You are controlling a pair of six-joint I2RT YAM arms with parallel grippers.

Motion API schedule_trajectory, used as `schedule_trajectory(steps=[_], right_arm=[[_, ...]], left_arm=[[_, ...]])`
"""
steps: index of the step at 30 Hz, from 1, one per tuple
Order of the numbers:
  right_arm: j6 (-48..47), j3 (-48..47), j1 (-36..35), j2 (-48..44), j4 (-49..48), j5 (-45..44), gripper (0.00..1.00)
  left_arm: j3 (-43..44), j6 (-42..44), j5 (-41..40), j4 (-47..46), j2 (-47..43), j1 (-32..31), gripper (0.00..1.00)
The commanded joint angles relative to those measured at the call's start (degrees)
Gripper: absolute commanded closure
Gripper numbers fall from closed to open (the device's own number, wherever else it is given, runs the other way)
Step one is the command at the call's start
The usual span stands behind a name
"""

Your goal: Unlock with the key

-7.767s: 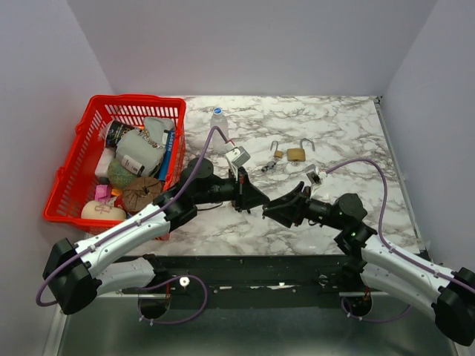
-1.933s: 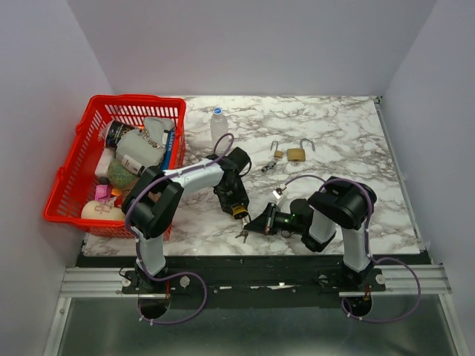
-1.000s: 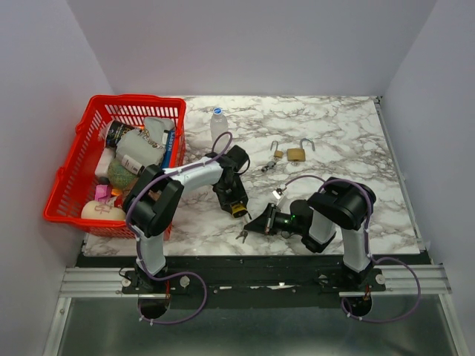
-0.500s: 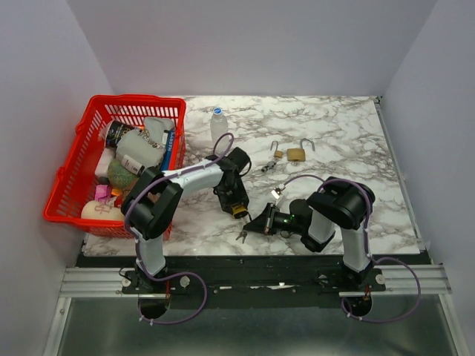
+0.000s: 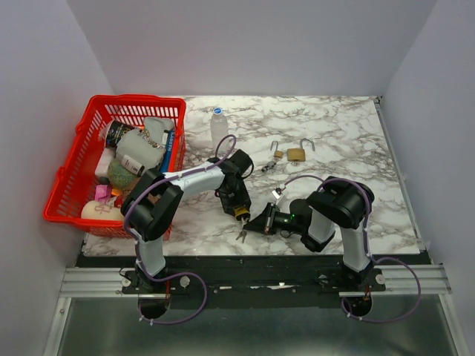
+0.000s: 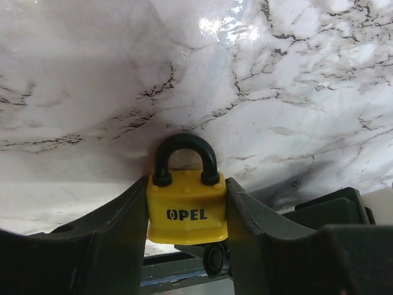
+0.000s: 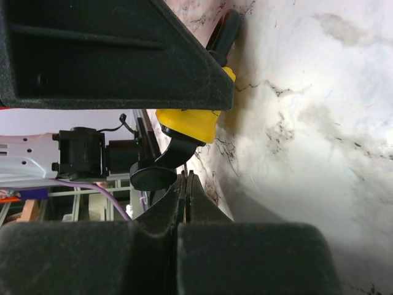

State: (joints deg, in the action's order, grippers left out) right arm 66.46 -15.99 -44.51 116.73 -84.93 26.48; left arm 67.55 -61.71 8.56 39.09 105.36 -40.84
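My left claw (image 6: 187,182) is pinching the padlock (image 6: 186,213) on the worktop (image 6: 276,92). My right claw (image 7: 184,179) is pressed together, right beside the key (image 7: 151,176) in its bottom.

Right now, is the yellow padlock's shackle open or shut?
Shut: both ends of the black shackle sit down inside the yellow padlock.

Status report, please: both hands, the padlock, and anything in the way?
Left hand clamps yellow padlock, shackle shut. Right hand shut at key by padlock's base; grip unclear. Nothing blocking.
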Motion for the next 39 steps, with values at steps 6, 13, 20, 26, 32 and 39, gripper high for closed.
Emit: schedule_trajectory(steps=[6, 13, 20, 26, 32, 39], right_arm=[[-3.4, -0.5, 0.3, 5.2, 0.1, -6.6, 0.99], [-2.6, -1.2, 0.7, 5.2, 2.7, -7.2, 0.99], [-2.6, -1.8, 0.7, 4.5, 4.9, -9.8, 0.99], [-2.9, -1.6, 0.7, 2.9, 5.9, -12.7, 0.99], [-3.4, -2.2, 0.7, 2.2, 7.5, -14.5, 0.99], [-4.7, -2.1, 0.7, 1.8, 6.4, -18.4, 0.99]], left_arm=[[-2.4, -0.8, 0.5, 0.6, 1.1, -1.4, 1.0], [-2.2, -0.5, -0.6, 1.1, 0.5, -1.4, 1.0], [-2.4, -0.3, -2.3, 1.3, -0.2, -1.8, 1.0], [-2.5, 0.2, -5.0, 1.4, -0.9, -2.9, 1.0], [-3.8, -0.1, -6.2, 0.6, -1.1, -4.6, 1.0], [-5.2, -0.6, -5.7, -0.3, -1.1, -5.3, 1.0]])
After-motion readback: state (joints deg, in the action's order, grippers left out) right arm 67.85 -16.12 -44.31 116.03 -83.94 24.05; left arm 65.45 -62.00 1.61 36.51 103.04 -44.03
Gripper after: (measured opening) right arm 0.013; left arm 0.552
